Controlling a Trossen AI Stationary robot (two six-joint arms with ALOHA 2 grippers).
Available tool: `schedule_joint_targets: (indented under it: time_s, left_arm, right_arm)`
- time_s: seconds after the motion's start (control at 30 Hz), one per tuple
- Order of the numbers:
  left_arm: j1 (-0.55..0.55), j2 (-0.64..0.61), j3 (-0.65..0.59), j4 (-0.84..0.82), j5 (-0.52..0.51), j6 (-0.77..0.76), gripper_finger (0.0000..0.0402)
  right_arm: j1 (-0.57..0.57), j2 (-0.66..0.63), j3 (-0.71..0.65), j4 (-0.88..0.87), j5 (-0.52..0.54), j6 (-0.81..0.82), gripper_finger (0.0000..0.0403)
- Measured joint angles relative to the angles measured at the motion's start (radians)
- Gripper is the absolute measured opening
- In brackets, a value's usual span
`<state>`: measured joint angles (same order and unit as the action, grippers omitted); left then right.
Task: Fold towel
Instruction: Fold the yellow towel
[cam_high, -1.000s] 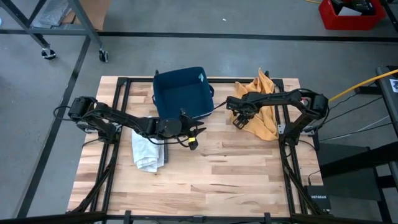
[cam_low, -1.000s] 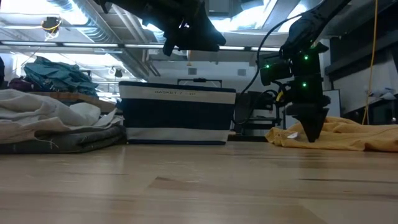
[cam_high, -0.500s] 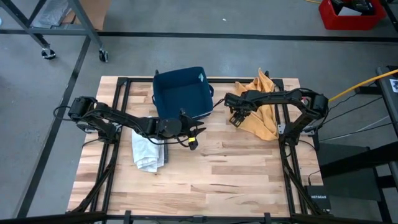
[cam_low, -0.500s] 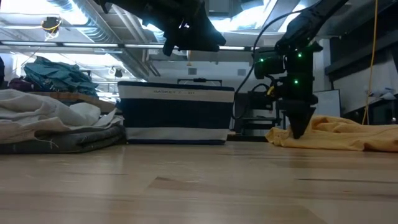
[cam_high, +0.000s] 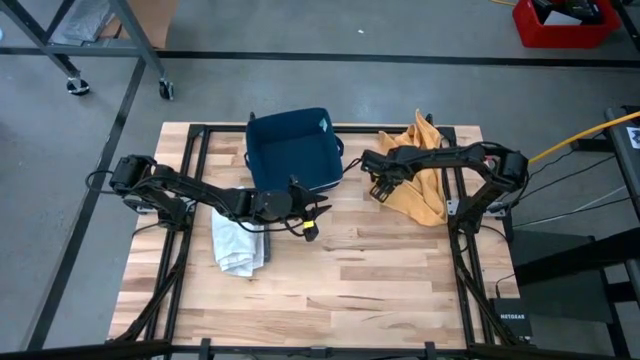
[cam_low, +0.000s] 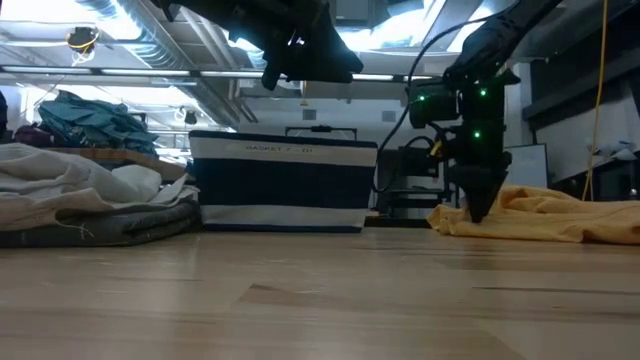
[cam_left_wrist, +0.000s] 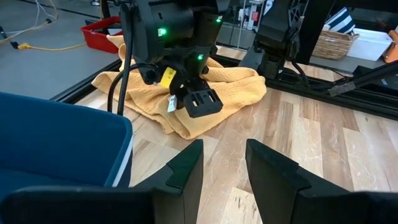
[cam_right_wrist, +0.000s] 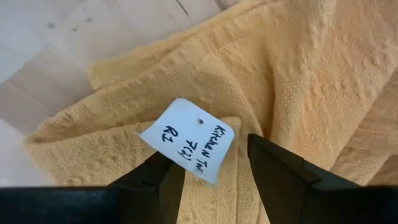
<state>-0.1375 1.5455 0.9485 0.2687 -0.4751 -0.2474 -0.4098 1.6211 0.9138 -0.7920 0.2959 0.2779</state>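
A yellow towel (cam_high: 425, 175) lies crumpled on the table's far right part, with a white paper tag (cam_right_wrist: 189, 138) at its left corner. My right gripper (cam_high: 378, 190) points steeply down over that corner. It is open, and its fingers (cam_right_wrist: 280, 174) stand on either side of the tag. My left gripper (cam_left_wrist: 224, 165) is open and holds nothing. It hangs above the table's middle (cam_high: 310, 222), in front of the blue basket (cam_high: 293, 148), and faces the towel. My right gripper comes at the towel's tagged left corner (cam_left_wrist: 186, 121) from above, fingers apart. I cannot tell whether the fingertips touch the cloth. The towel lies slack on the table.
The blue basket stands at the far middle, left of the towel. A stack of folded white and grey towels (cam_high: 238, 245) lies on the table's left part, under the left arm. Bare wood (cam_high: 370, 270) runs across the near half.
My right gripper has shifted a little toward the table's left along the towel's edge and tipped slightly, staying open. The towel has not moved.
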Motion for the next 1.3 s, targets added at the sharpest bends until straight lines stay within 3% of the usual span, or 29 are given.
schedule_joint_targets:
  time_s: [0.67,1.13,1.3]
  left_arm:
    - [0.000,0.000,0.000,0.000,0.000,-0.013,0.0114]
    - [0.000,0.001,0.000,0.000,0.000,-0.011,0.0114]
    - [0.000,0.001,0.000,0.000,0.000,-0.013,0.0114]
  right_arm:
    - [-0.049,0.000,-0.002,-0.017,-0.160,0.005,0.0177]
    - [-0.049,-0.005,-0.092,0.046,-0.299,0.026,0.0177]
    - [-0.049,-0.005,-0.094,0.064,-0.305,0.065,0.0147]
